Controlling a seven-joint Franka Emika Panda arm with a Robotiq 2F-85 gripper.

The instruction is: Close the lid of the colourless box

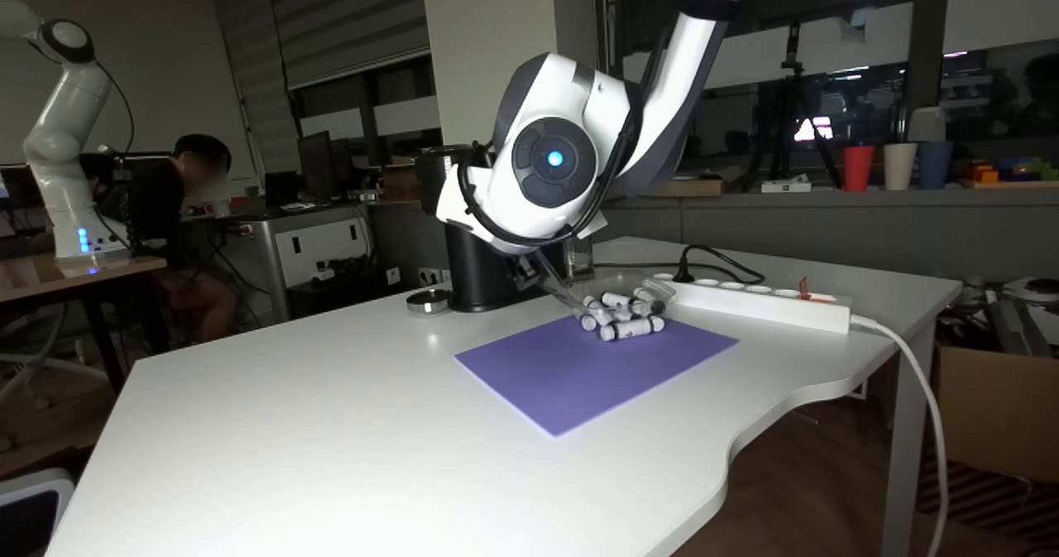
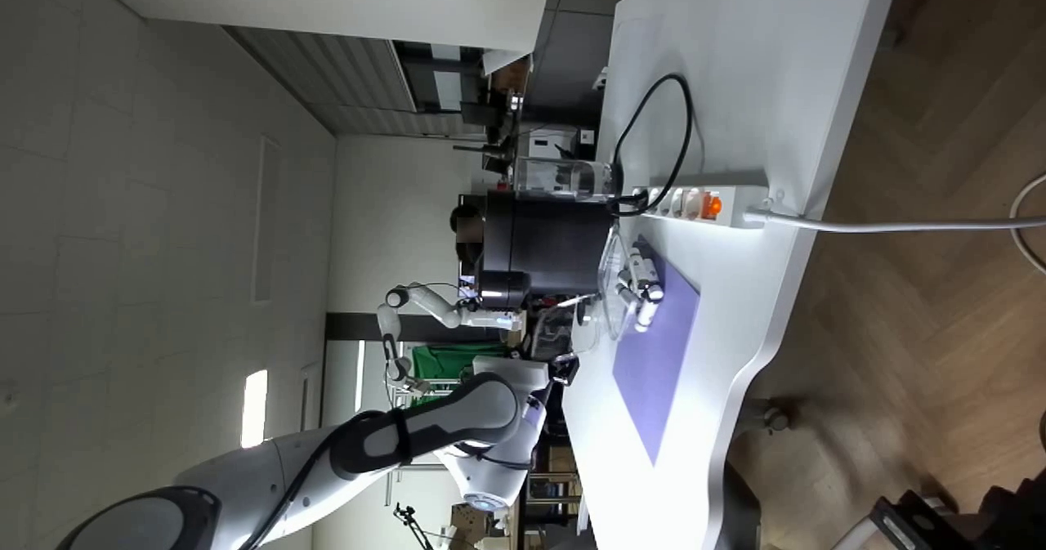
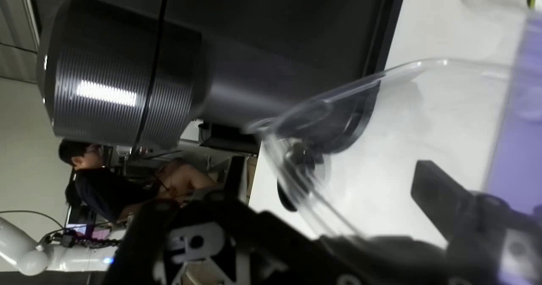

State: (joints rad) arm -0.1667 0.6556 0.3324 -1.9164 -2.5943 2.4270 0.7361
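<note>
White table (image 1: 331,433): wavy along one edge; carries the work area.

Robot arm (image 1: 571,98): white with dark covers; bends down over the table, a blue light lit at one joint.

Second white arm (image 1: 66,135): stands on a separate desk in the background. A seated person (image 3: 97,187) is near it, in dark clothing.

Tall black machine (image 2: 556,239): stands on the table; its ribbed round part fills the upper left of the wrist view.

Purple sheet (image 1: 579,383): lies flat on the table.

White power strip (image 1: 761,302): lies near the sheet, with a black plug (image 1: 683,272) in one end.

Gripper (image 3: 330,172): the fingers (image 3: 438,192) stand wide apart in the wrist view. The clear lid (image 3: 394,111) crosses the gap between them; whether it touches either finger cannot be told.

Colourless box (image 1: 620,282): sits at the sheet's edge, beside the black machine and near the power strip, in both exterior views. Its lid stands raised and tilted.

Round metal tin (image 1: 428,301): on the table, just beside the machine's foot.

White cylinders (image 1: 633,328): dark-banded, heaped at the box; whether all lie within its walls cannot be told.
</note>
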